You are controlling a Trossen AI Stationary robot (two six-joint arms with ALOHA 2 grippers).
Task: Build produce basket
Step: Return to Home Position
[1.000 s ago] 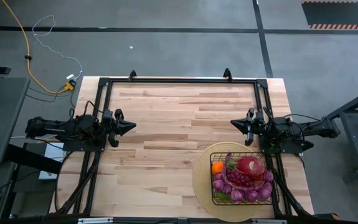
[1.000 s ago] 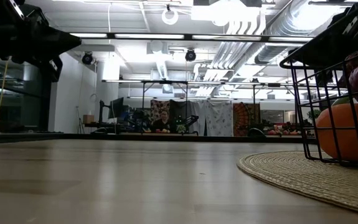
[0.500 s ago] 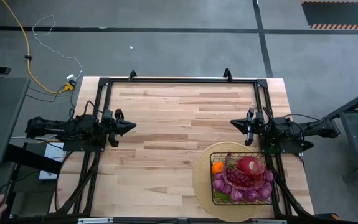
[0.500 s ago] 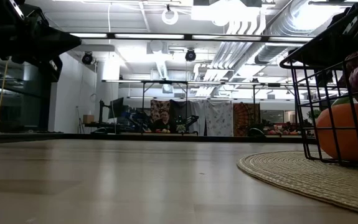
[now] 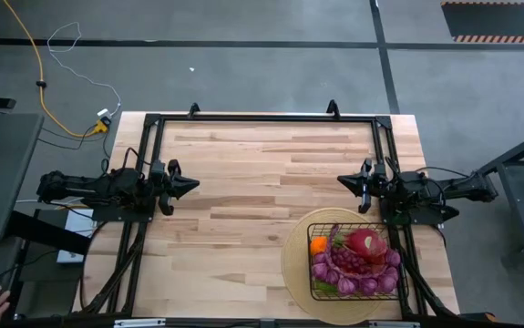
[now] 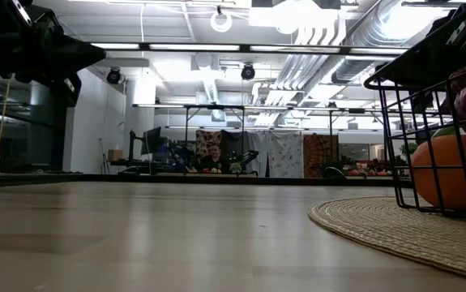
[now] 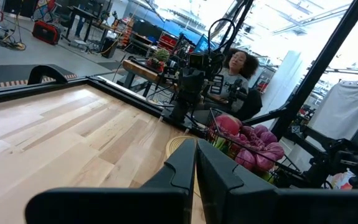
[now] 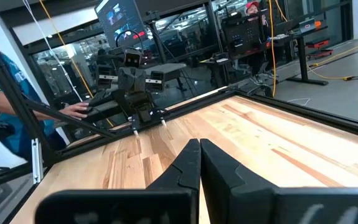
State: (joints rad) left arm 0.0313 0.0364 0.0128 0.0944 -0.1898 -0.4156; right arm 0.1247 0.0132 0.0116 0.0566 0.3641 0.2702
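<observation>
The basket [image 5: 313, 284] was seen on a round woven mat [image 5: 292, 260] at the near right corner of the table [image 5: 243, 164], heaped with produce. An orange [image 5: 318, 245], a pink dragon fruit [image 5: 364, 242] and purple grape bunches [image 5: 351, 264] could be made out in it. The arms were held raised at opposite sides of the table, fingertips pointed at each other across its middle. The left gripper [image 5: 189, 185] and the right gripper [image 5: 344, 182] were each found clenched on nothing, the fingers pressed together in both wrist views. From the right gripper the basket lay near, toward the table's near edge and off the line of its fingertips. From the left gripper it lay well apart, across the table. The right arm was therefore judged the nearer for any further reach, though the filling was judged done.
</observation>
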